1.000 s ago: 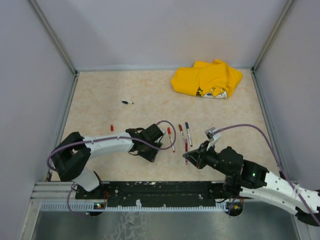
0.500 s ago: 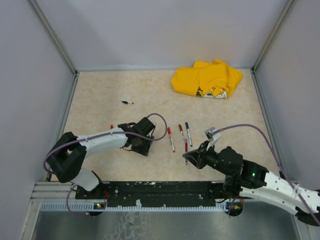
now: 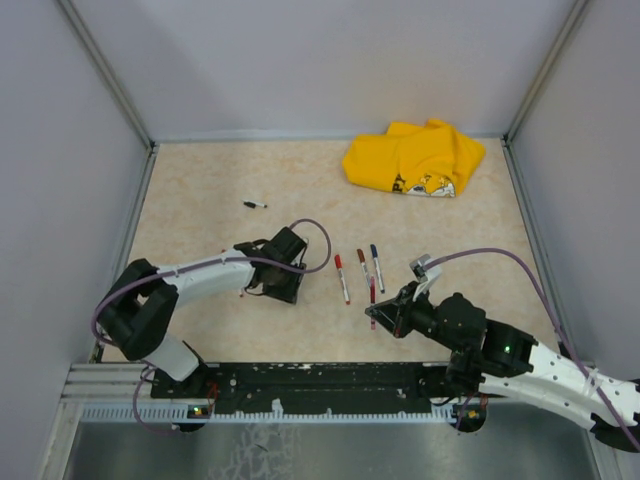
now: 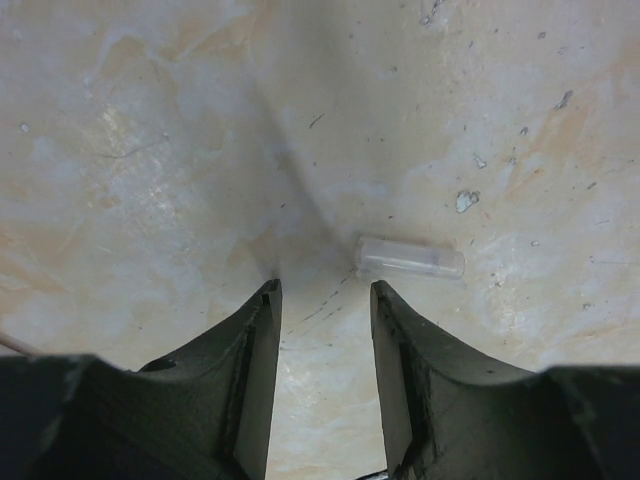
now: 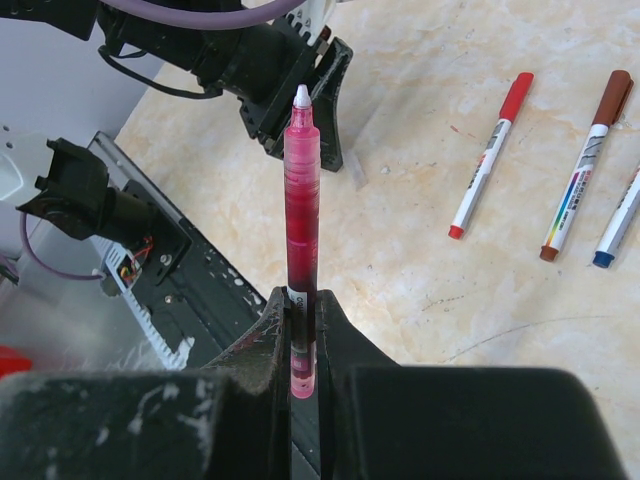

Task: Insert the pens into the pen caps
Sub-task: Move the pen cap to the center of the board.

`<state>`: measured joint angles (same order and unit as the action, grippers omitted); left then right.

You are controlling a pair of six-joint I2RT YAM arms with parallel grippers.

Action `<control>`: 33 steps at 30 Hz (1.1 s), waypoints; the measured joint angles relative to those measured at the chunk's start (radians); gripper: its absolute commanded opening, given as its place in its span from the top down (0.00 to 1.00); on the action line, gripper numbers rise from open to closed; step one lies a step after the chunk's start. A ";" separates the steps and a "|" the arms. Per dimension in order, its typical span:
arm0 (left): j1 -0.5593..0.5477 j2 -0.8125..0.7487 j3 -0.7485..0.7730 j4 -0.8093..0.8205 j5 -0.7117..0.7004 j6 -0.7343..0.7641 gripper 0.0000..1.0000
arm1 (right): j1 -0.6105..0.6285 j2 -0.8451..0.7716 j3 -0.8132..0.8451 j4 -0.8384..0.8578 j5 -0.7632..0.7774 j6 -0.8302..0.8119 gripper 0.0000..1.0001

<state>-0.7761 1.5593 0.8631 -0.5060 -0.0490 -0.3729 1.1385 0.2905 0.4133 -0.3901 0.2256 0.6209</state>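
Observation:
My left gripper (image 4: 325, 290) hangs open just above the table with nothing between its fingers. A short clear plastic pen cap (image 4: 410, 258) lies flat just beyond its right fingertip. In the top view the left gripper (image 3: 283, 290) is left of three capped pens: red (image 3: 342, 278), brown (image 3: 364, 268) and blue (image 3: 376, 268). My right gripper (image 5: 303, 300) is shut on an uncapped red pen (image 5: 302, 190), its white tip pointing toward the back of the table. In the top view the right gripper (image 3: 378, 312) sits just below the pen row.
A crumpled yellow cloth (image 3: 415, 158) lies at the back right. A small black piece (image 3: 255, 205) rests at the back left. The black base rail (image 3: 320, 385) runs along the near edge. Grey walls enclose the table on three sides.
The left gripper has slid left, away from the row of pens, staying open. The right gripper and its red pen have not moved.

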 measured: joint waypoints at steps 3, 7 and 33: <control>0.000 0.014 0.012 0.010 -0.002 0.000 0.54 | 0.000 0.000 0.000 0.000 0.000 0.000 1.00; 0.000 0.029 0.026 0.018 -0.006 0.000 0.54 | 0.000 0.000 0.000 -0.001 0.000 0.000 1.00; -0.039 -0.024 0.137 0.005 -0.169 -0.130 0.57 | 0.000 0.000 0.000 -0.006 0.001 0.001 1.00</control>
<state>-0.8146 1.5352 0.9997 -0.5011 -0.2180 -0.5034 1.1389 0.2905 0.4133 -0.3965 0.2264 0.6216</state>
